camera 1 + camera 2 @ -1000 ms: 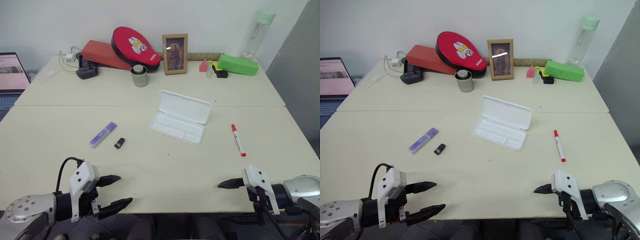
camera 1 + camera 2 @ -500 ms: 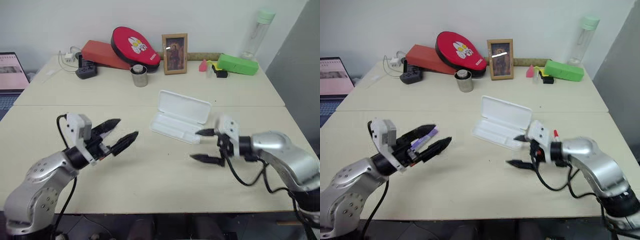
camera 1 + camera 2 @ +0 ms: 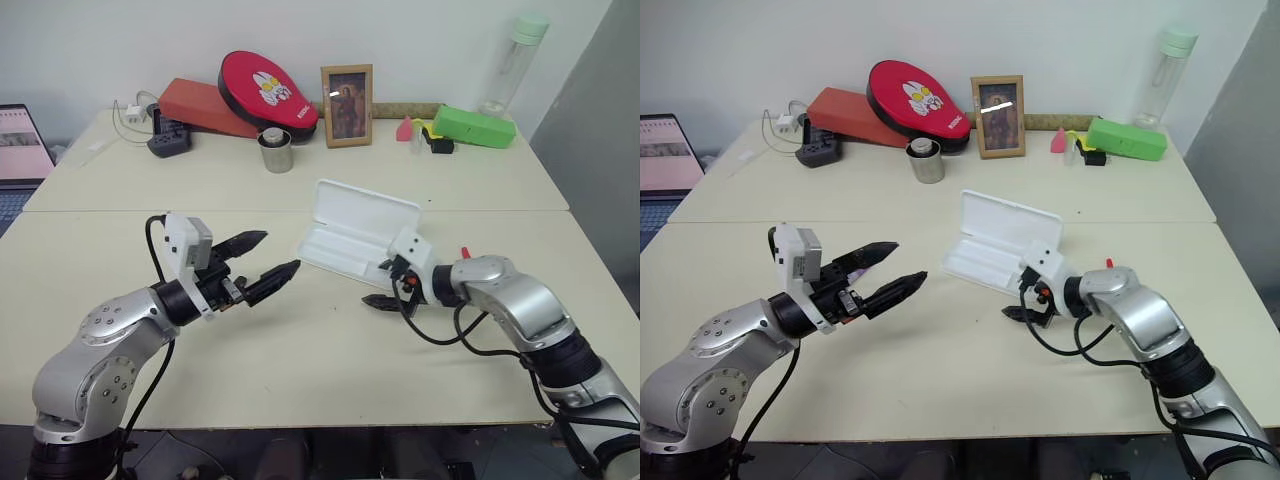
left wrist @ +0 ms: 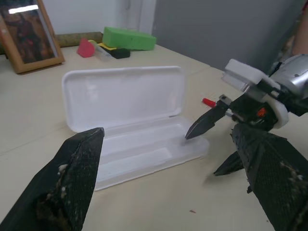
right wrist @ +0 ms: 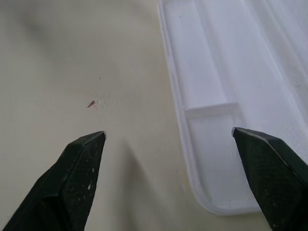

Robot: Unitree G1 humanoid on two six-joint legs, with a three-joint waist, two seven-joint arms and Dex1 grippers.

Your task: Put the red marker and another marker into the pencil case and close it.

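Now the pencil case [image 3: 355, 238] lies open near the middle of the pale counter [image 3: 300, 360], its lid tilted up on the far side and its moulded tray bare. The right end effector [image 3: 383, 283] hangs at the near right corner of the case, pointing down and toward the robot's left; its two black fingers are spread apart with nothing between them, one fingertip [image 4: 204, 124] over the tray's corner and the other over the counter just beside the case. The red marker [image 4: 208, 102] lies on the counter beyond that end effector, on the right side of the case, and just its red end peeks out past the arm. The left end effector [image 3: 268, 262] is held level above the counter to the left of the case, well apart from it, pointing toward the case; its fingers are parted wide and grasp nothing. Whether the purple marker lies under the left arm cannot be told. Along the far edge of the counter stand a framed picture [image 3: 347, 92], a small metal cup [image 3: 275, 150], a red oval pad [image 3: 263, 90] leaning on a red box [image 3: 200, 105], a green box [image 3: 476, 127] and a clear bottle [image 3: 510, 65].
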